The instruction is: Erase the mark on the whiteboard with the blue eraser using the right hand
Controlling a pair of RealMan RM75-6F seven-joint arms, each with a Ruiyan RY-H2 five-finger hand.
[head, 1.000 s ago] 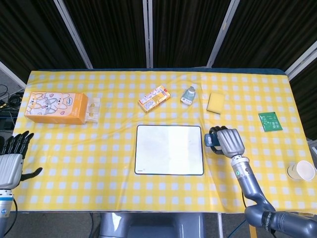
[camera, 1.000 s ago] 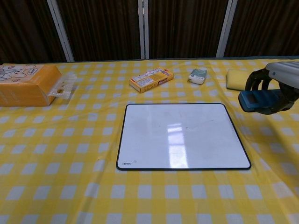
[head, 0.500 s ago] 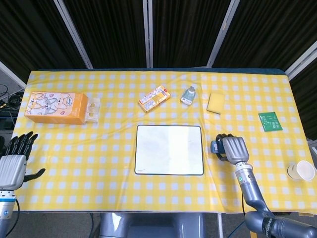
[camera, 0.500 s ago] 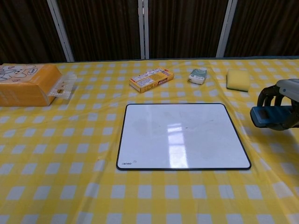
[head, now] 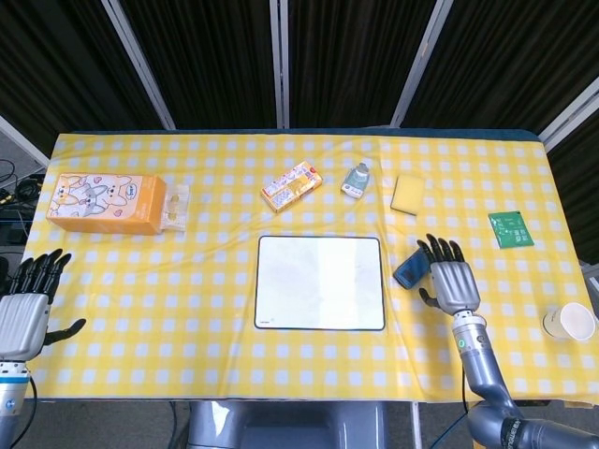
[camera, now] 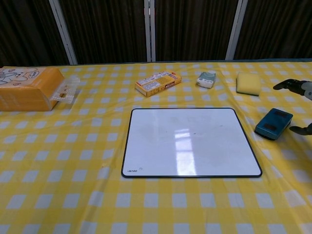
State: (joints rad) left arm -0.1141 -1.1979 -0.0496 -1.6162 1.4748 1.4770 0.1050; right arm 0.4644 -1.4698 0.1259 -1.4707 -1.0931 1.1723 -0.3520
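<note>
The whiteboard [head: 320,282] [camera: 190,142] lies flat at the table's middle, its surface plain white with only faint smudges. The blue eraser [head: 410,271] [camera: 273,124] rests on the yellow checked cloth just right of the board. My right hand [head: 450,282] [camera: 299,105] hovers beside the eraser on its right, fingers spread, holding nothing; only its fingertips show at the chest view's right edge. My left hand [head: 25,301] hangs off the table's front left corner, fingers apart and empty.
An orange tissue pack [head: 106,202] sits far left. A small yellow box [head: 291,185], a little bottle [head: 356,179] and a yellow sponge [head: 408,194] line the far side. A green packet [head: 510,229] and a paper cup [head: 569,323] stand to the right.
My right hand carried the eraser down and rightward from the board's edge, set it on the cloth and spread its fingers away from it. The left hand barely shifted.
</note>
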